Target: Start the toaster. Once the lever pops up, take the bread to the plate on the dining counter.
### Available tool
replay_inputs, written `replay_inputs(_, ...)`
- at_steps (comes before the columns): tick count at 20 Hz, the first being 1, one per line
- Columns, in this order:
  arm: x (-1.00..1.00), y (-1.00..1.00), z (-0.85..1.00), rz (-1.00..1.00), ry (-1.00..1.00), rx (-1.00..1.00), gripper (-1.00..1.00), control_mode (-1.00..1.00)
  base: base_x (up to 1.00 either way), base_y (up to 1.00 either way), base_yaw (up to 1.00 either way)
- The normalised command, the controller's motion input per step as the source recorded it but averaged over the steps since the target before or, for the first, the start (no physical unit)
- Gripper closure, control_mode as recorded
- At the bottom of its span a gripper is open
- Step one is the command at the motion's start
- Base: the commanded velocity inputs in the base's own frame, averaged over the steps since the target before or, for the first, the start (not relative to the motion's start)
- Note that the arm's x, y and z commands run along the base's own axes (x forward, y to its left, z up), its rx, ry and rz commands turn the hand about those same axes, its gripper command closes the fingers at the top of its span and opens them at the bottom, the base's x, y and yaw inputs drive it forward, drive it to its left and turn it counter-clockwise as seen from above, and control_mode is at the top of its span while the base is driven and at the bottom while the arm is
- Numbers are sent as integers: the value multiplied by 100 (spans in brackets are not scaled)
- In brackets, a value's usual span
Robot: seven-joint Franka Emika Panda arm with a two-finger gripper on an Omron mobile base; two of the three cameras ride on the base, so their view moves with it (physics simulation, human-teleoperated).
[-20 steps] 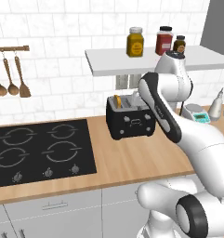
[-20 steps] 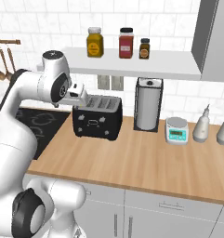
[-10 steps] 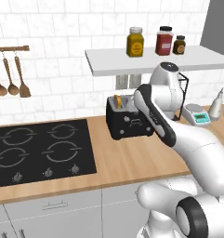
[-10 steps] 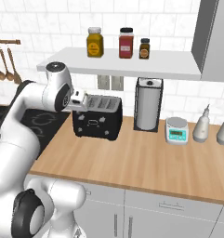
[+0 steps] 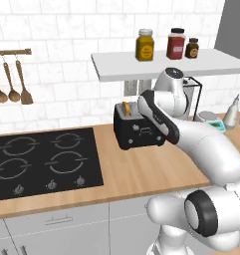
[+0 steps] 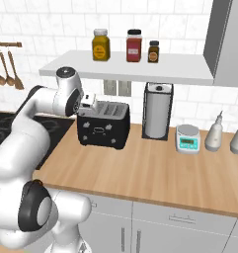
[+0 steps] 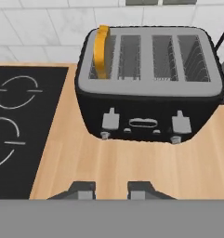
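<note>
Golden crust showed the bread (image 7: 102, 51) sitting in the toaster (image 7: 148, 88)'s left slot, while the gripper (image 7: 111, 189), wide a moment before, had narrowed near-together on nothing, seemingly readying to press a lever.

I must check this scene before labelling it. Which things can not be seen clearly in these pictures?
- Toaster: left base view, the arm covers its right part.
- Bread: hand view, the lower part sits hidden in the slot.
- Toaster controls: right base view, too small to read.
</note>
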Motion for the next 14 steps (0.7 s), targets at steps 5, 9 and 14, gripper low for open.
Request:
replay_inputs(5, 42, 0, -15, 0, 0, 0, 100, -100, 0, 0, 0)
replay_inputs(9, 27, 5, -29, 0, 0, 0, 100, -100, 0, 0, 0)
replay_inputs(14, 18, 14, -28, 0, 0, 0, 100, -100, 0, 0, 0)
